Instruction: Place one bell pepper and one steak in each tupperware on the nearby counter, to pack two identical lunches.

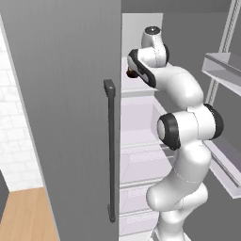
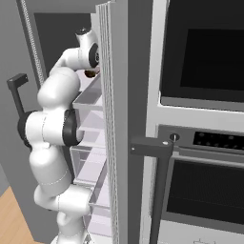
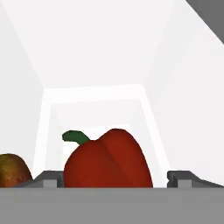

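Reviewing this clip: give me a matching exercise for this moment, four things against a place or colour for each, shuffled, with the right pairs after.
Things:
1. red bell pepper
2. brownish bell pepper
3. gripper
4. fridge door handle

Places or colours:
A. dark vertical bar on the grey door
B. between the two fingertips, green stem curling to the left in the hand view
C. at the left edge of the hand view, partly cut off
D. jaws apart, one fingertip on either side of the red pepper

Pairs: 1-B, 2-C, 3-D, 4-A
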Motion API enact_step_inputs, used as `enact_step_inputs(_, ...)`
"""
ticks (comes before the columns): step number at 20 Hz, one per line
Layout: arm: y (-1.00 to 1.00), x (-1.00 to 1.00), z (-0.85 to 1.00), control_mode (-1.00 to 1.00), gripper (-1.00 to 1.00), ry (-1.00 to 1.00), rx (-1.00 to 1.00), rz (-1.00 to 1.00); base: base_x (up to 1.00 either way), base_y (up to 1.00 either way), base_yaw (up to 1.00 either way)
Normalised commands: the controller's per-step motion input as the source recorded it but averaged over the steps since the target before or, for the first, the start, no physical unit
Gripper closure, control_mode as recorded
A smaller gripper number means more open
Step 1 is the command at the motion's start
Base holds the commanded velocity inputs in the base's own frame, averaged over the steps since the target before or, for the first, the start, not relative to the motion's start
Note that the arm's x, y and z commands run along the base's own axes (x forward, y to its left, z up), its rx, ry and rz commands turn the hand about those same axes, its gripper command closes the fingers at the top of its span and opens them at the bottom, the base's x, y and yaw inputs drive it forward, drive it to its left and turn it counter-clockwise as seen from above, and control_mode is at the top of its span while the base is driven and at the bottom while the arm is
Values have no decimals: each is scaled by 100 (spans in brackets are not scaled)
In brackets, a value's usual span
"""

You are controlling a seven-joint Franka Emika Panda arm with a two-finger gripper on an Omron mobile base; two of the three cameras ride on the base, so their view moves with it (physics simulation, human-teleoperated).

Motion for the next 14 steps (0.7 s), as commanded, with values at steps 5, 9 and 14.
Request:
enact_step_inputs(5, 42, 1, -83, -100, -100, 0, -2, 0, 0, 0, 0)
enact_step_inputs(9, 3, 20, -62, -100, -100, 0, 0, 0, 0, 0, 0)
enact_step_inputs(14, 0, 28, -68, -100, 100, 0, 0, 0, 0, 0, 0)
